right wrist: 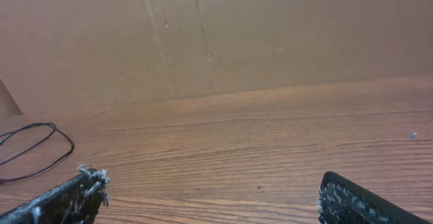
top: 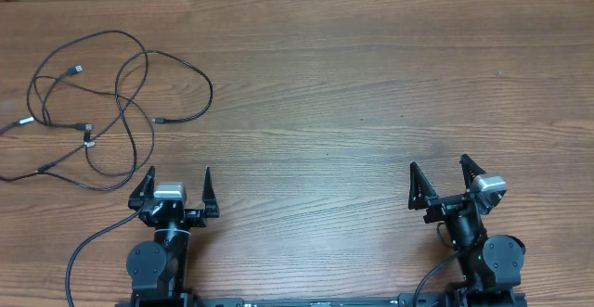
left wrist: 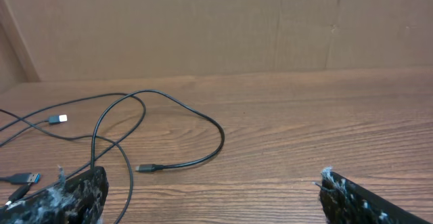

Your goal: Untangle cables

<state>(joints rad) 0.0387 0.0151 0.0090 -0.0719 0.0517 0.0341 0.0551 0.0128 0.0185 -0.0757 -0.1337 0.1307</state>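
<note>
The cables (top: 119, 98) are thin black cords lying in loose overlapping loops at the far left of the table, with small plug ends, some silvery. In the left wrist view they (left wrist: 169, 126) lie ahead and to the left, one plug end (left wrist: 145, 168) just beyond the fingers. A loop (right wrist: 40, 149) shows at the left edge of the right wrist view. My left gripper (top: 176, 188) is open and empty, just below the cables' nearest strand. My right gripper (top: 441, 182) is open and empty, far to the right of them.
The wooden table (top: 371, 94) fills the view. A cardboard wall (left wrist: 203, 21) stands along its far edge. A thicker black arm wire (top: 88, 247) runs by the left arm's base.
</note>
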